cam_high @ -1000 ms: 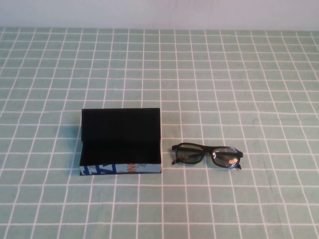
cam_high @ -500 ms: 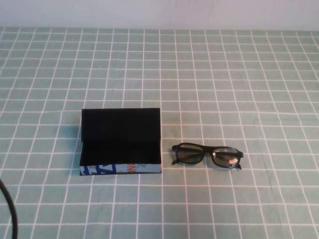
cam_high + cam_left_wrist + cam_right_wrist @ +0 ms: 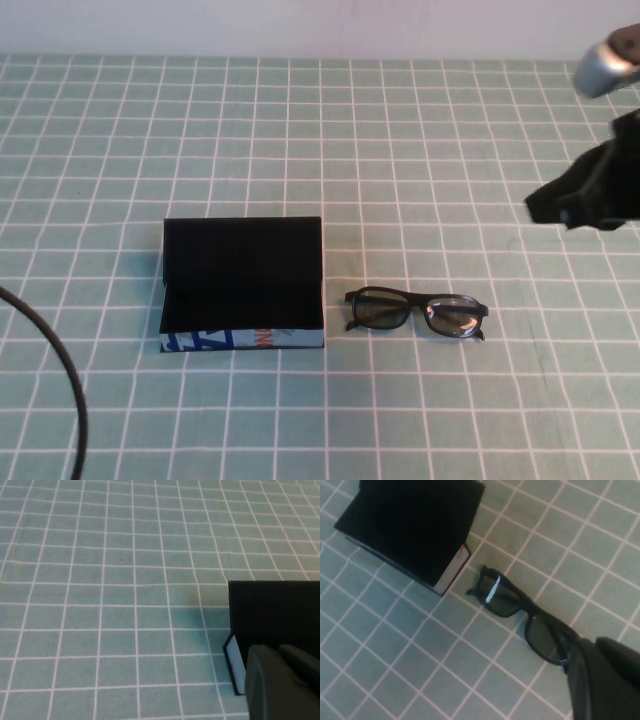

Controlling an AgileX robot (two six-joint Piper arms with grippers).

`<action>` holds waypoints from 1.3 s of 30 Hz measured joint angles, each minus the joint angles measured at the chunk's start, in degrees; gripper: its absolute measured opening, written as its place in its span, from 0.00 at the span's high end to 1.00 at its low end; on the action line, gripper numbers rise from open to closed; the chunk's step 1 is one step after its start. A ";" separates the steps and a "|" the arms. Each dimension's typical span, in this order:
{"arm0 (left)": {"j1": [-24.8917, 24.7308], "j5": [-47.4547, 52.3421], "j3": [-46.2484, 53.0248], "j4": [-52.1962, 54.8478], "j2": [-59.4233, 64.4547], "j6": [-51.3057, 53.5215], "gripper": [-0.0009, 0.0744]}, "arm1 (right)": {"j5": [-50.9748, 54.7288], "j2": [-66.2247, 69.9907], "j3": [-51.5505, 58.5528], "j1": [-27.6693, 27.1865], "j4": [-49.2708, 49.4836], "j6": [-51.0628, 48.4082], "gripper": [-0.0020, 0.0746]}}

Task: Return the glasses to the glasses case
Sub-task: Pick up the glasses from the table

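The glasses case stands open on the checked cloth, black inside, lid upright, printed blue and orange front facing me. The black glasses lie just to its right, apart from it. My right gripper hangs above the table at the far right, behind and right of the glasses, shut and empty. In the right wrist view the gripper is just beyond one end of the glasses, with the case further off. My left gripper is shut and empty, high above the table, well to the left of the case.
A green cloth with a white grid covers the table up to a pale wall at the back. A black cable of the left arm curves in at the lower left.
The right arm has come into view at the upper right. The left arm's cable has moved further in at the lower left. Case and glasses have not moved.
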 joint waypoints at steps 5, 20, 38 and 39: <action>-2.30 -1.07 0.00 -10.78 2.52 12.45 0.99 | 3.16 6.45 -1.92 4.02 -0.85 -12.09 0.99; -5.49 -2.34 -0.28 -22.73 13.31 25.59 0.99 | 2.04 15.97 -7.13 13.18 -14.95 -15.25 0.76; 5.09 9.84 -10.22 -39.20 29.48 44.65 0.99 | -5.98 25.11 -8.01 17.19 -18.81 -14.14 0.60; 5.53 9.94 -10.36 -39.20 29.67 44.65 0.99 | -5.98 25.94 -8.65 17.19 -19.44 -13.38 0.58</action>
